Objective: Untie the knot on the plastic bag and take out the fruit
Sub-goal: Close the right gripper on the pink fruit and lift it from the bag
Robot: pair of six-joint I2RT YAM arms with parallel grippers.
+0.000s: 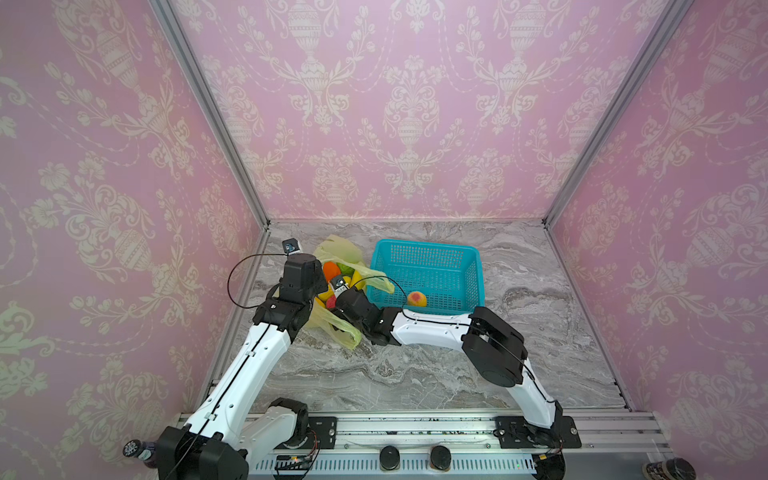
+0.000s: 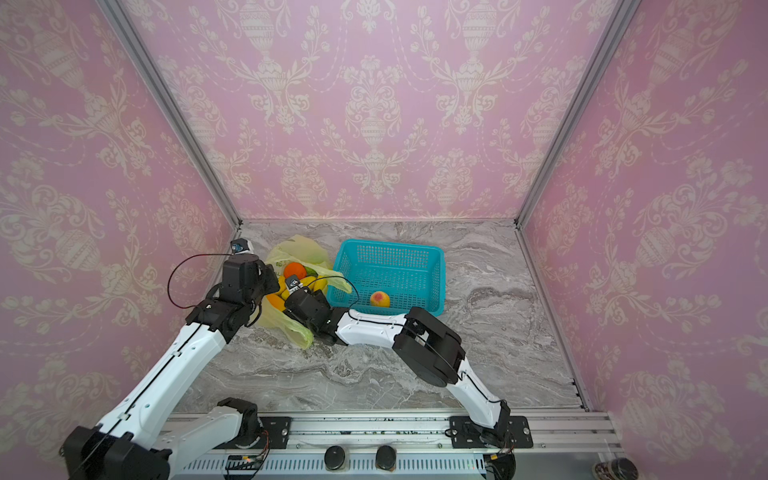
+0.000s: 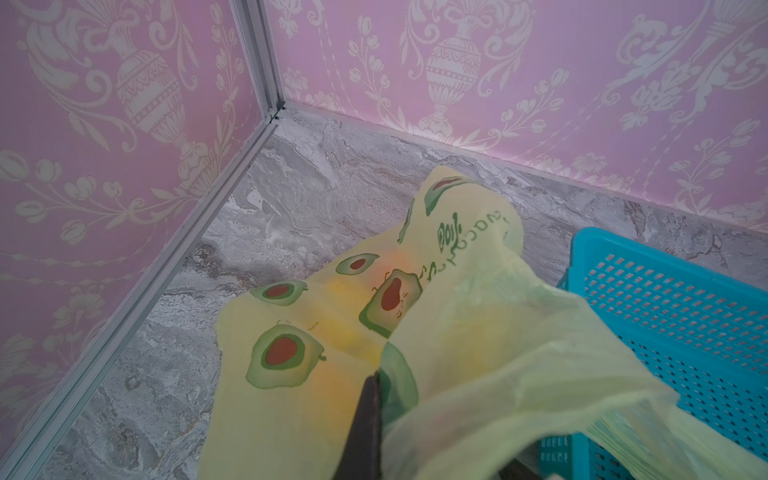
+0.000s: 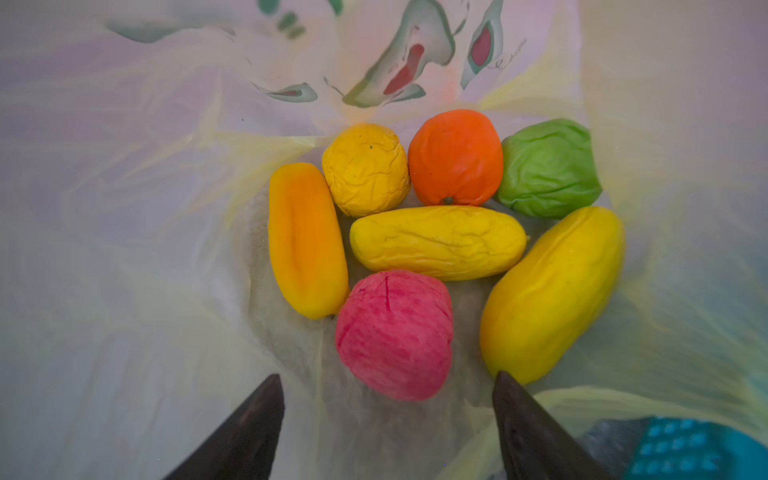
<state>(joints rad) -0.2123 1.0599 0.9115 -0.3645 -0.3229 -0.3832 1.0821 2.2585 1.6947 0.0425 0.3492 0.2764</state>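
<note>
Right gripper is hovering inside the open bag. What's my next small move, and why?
Probably lower the right gripper straight onto the pink fruit and close. Its jaws stand open with that fruit nearest, between the fingertips and uncovered; the left gripper pinches the bag open, and a red-yellow fruit already lies in the basket.

Thin yellow-green plastic bag (image 1: 336,249), avocado prints, slumped wide open just beside the teal basket (image 1: 424,257), handle loops (image 1: 343,332) loose and apart. Inside, bunched and touching: fruit (image 4: 438,243), three elongated yellow, one round yellow, an orange, a green, a pink-red. One more, a pink-yellow piece (image 1: 417,299), alone on the basket floor!
</note>
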